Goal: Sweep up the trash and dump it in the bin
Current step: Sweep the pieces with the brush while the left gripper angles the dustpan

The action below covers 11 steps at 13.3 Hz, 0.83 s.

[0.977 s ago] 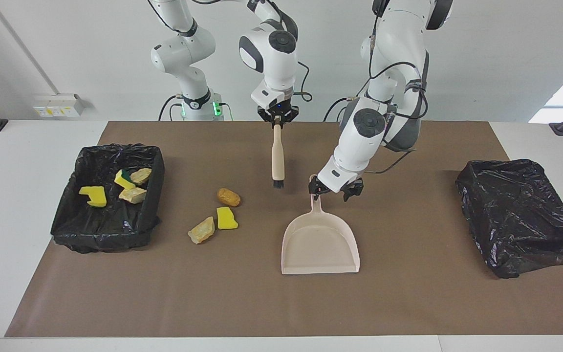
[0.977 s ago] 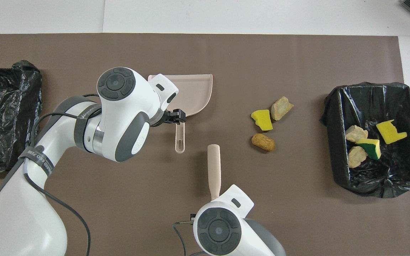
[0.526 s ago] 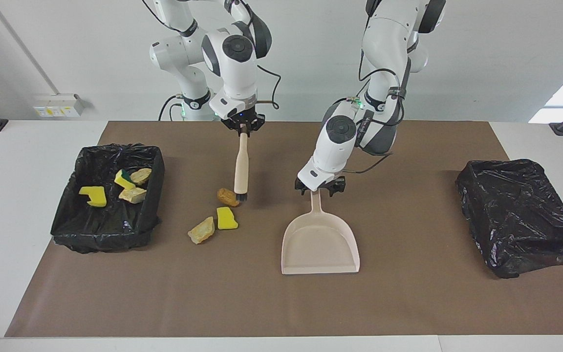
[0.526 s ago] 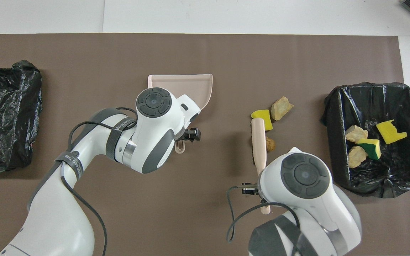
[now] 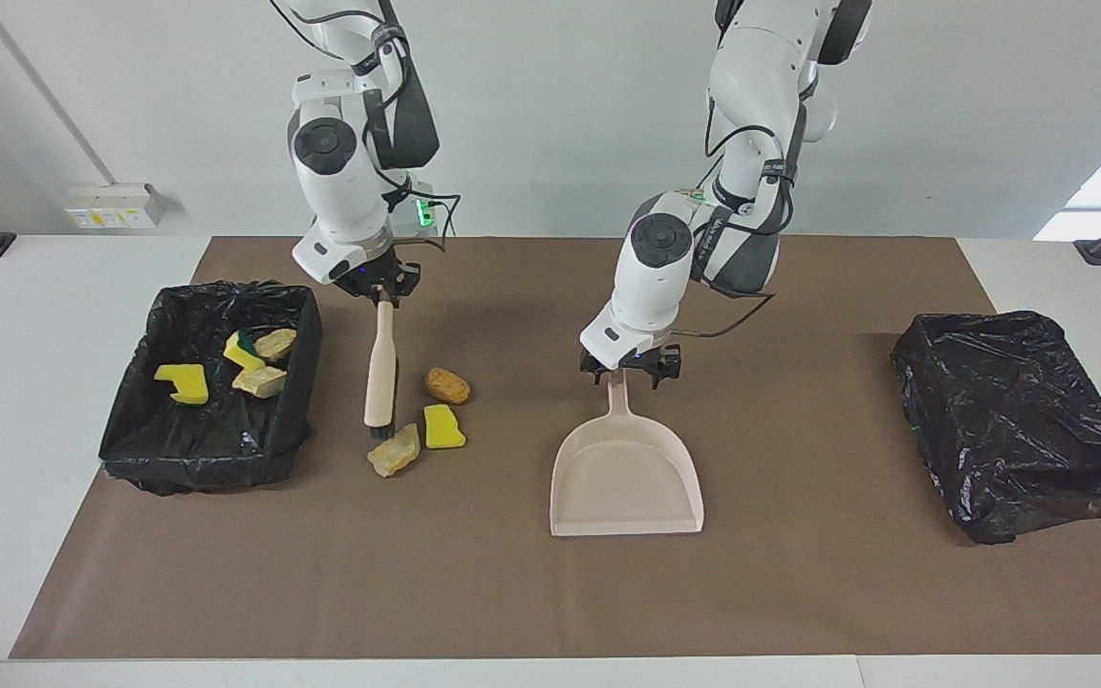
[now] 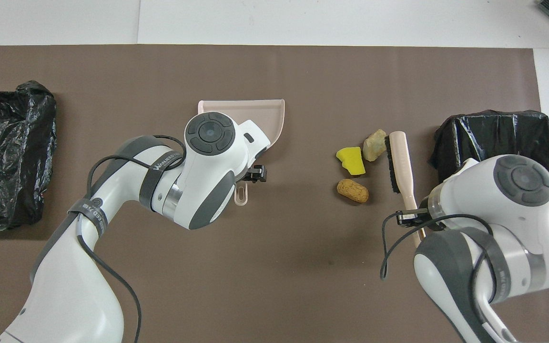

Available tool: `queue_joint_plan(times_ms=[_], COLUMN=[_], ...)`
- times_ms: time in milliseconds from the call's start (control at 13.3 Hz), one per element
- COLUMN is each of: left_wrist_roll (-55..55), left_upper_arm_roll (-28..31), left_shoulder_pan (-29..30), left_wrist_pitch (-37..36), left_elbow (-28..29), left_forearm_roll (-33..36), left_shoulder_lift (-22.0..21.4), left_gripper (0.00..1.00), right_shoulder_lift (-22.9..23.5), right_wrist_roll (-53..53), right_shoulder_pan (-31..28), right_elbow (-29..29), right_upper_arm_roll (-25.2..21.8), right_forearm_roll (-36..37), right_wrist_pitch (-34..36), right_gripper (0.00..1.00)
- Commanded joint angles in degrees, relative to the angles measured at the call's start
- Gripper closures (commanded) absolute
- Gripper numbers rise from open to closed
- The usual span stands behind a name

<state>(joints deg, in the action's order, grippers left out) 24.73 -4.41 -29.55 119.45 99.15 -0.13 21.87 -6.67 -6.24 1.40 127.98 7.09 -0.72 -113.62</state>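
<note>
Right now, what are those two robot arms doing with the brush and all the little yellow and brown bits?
They are sweeping up trash. The right tool holds a brush with its bristles down beside three loose pieces on the brown mat. The left tool hangs open over the handle of the dustpan, which lies flat on the mat. Four pieces already lie in the black-lined bin at the right arm's end.

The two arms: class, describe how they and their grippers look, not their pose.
Both arms are glossy white with dark grey joint bands and round grey caps. Black cables loop along each. The left gripper and right gripper are small and black. Grey lettering marks the left arm.
</note>
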Motion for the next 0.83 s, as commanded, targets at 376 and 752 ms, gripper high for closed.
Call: queue_joint_plan(times_ms=[376, 752], left_wrist_roll=[1.4, 1.5], left_upper_arm_roll=[0.8, 0.7], left_shoulder_pan=[-3.0, -2.5], left_wrist_pitch=[-1.1, -2.5], left_elbow=[-0.2, -0.6], left_forearm_roll=[1.4, 0.7], left_shoulder_lift=[0.5, 0.7], left_gripper=[0.16, 1.0], right_shoulder_lift=[6.2, 7.4], right_wrist_roll=[8.6, 16.9], right_shoulder_pan=[-0.9, 3.5], right_elbow=[0.3, -4.4], right_upper_arm_roll=[1.3, 1.4], right_forearm_roll=[2.2, -0.9], right_wrist_pitch=[-6.1, 2.9], right_gripper=[1.0, 1.0])
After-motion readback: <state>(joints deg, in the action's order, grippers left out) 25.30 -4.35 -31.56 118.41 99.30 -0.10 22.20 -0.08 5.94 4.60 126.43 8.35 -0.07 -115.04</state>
